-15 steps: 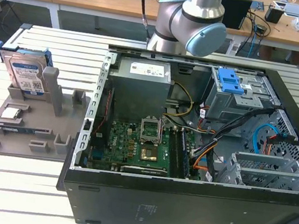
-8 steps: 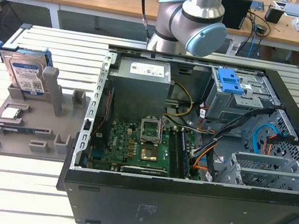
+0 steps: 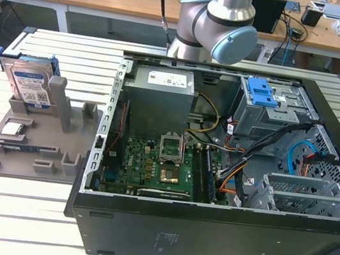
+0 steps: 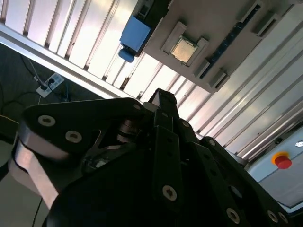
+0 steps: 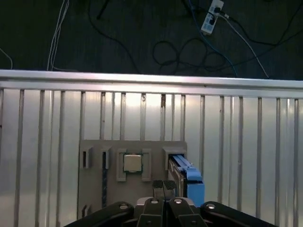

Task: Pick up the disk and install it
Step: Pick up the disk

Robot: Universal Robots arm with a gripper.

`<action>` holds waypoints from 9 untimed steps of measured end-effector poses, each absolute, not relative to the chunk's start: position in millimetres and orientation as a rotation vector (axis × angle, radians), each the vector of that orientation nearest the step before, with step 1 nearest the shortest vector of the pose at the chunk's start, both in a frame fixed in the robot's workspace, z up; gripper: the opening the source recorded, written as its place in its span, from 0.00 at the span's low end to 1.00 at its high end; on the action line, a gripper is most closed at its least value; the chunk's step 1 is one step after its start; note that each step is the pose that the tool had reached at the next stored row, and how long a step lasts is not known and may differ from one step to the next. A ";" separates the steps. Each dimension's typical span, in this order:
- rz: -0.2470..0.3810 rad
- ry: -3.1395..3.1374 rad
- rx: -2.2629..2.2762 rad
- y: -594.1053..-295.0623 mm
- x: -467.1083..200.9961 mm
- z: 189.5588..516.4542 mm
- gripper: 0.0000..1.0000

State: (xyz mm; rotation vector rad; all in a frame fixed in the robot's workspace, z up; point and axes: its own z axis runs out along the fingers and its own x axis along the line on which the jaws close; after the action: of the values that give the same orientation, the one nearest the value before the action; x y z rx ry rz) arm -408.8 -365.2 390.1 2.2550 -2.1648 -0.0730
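The exterior view looks down across the computer case [image 3: 204, 236] toward the arm [image 3: 219, 19], while both wrist views peer past the gripper [image 5: 164, 186], high above the grey tray [image 5: 92, 189] all three share.

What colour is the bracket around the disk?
Blue. The bracket shows best in the exterior view, framing the disk standing in the grey holder.

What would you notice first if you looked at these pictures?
The big black computer case lies open in the middle of the exterior view, its green circuit board showing. At that view's left, the disk in its blue bracket stands upright in a grey holder. The robot arm rises behind the case.
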 end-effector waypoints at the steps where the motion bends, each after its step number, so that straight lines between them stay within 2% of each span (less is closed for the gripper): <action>1: -0.073 -2.142 2.276 -365.2 -408.8 390.0 0.11; 9: -0.071 -1.983 2.412 -365.2 -408.8 390.1 0.11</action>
State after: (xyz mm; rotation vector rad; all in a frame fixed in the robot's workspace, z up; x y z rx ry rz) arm -408.8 -365.2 390.1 2.4123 -1.9825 -0.0710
